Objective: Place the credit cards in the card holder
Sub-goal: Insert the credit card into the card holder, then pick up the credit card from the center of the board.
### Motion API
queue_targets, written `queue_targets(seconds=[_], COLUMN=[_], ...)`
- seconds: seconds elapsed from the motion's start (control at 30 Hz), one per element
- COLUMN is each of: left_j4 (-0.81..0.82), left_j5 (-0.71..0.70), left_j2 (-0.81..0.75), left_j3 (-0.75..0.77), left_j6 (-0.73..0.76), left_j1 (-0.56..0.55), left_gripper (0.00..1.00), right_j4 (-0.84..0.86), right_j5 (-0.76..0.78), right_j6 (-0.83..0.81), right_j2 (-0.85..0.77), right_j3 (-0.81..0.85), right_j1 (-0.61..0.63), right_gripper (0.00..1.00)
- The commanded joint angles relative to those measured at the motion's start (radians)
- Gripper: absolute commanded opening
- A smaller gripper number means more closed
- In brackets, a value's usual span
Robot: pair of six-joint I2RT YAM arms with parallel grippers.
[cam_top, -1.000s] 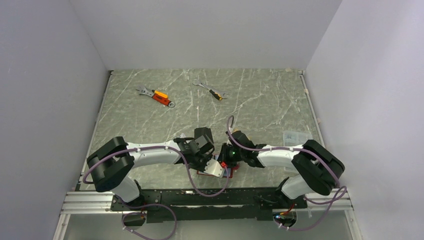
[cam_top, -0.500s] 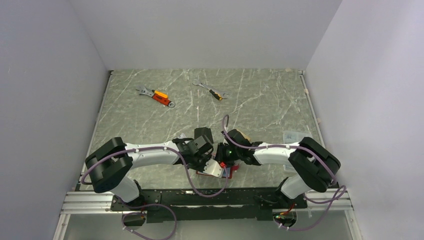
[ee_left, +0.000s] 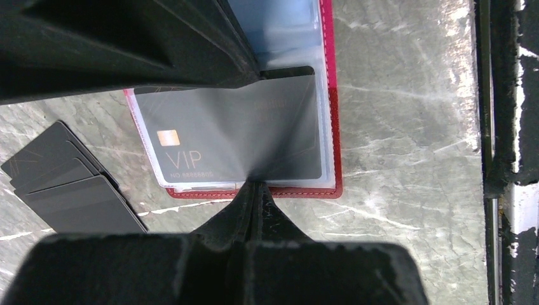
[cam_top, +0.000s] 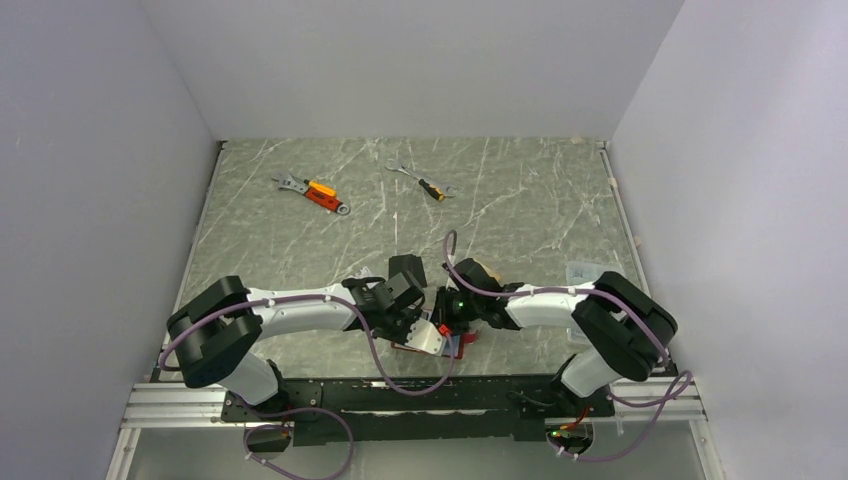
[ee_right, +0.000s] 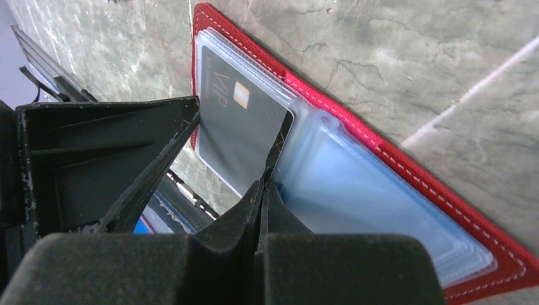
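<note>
I am watching both arms meeting at the middle of the near edge of the bench (ee_left: 407, 127), where the red card holder (ee_right: 407, 170) is lying open. A grey VIP card (ee_left: 229, 133) is sitting mostly inside one clear pocket. The left end effector (ee_left: 256, 127) and the right end effector (ee_right: 232, 143) are each standing shut at this card; I cannot tell whether either is squeezing it. I am judging this insertion to be nearly finishing. The next move is calling for a push fully home, a release, then a reach for the dark cards (ee_left: 70, 184) lying just beside the holder.
</note>
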Motion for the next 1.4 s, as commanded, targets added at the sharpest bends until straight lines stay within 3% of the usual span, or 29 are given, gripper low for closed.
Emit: queue_targets(seconds=[0.0,0.4,0.53,0.77,0.97,1.03,1.1,1.27,1.37], left_j4=[-0.043,-0.097,-0.134,-0.181,-0.204,-0.188,-0.102,0.153,0.038], left_j5=[0.009,0.033,0.048,-0.018,-0.077,-0.162,-0.271,-0.268,-0.190], left_j2=[-0.004,-0.065,-0.109,-0.162,-0.082,-0.060,-0.094,-0.157,-0.085], left_j3=[-0.026,-0.010,0.028,0.138,0.374,0.456,0.500,0.435,0.471], left_j6=[-0.025,-0.016,-0.010,-0.014,-0.052,-0.063,-0.046,-0.107,-0.138], left_j1=[-0.001,0.051,0.120,0.135,0.134,0.126,0.118,0.186,0.208], left_gripper=[0.00,0.01,0.21,0.29,0.29,0.46,0.96,0.99,0.99], right_j4=[0.046,-0.137,-0.287,-0.501,-0.535,-0.533,-0.537,-0.512,-0.488], right_j5=[-0.044,-0.043,-0.039,0.060,0.123,0.131,0.147,0.138,0.119], right_j6=[-0.018,-0.073,-0.136,-0.269,-0.351,-0.366,-0.380,-0.384,-0.383], right_j2=[0.038,-0.124,-0.226,-0.250,-0.179,-0.155,-0.144,-0.152,-0.163], right_j3=[0.064,0.071,0.127,0.307,0.395,0.400,0.400,0.358,0.334], right_j1=[0.015,-0.048,-0.143,-0.368,-0.525,-0.557,-0.570,-0.595,-0.611], right_gripper=[0.00,0.42,0.55,0.62,0.65,0.66,0.66,0.66,0.67])
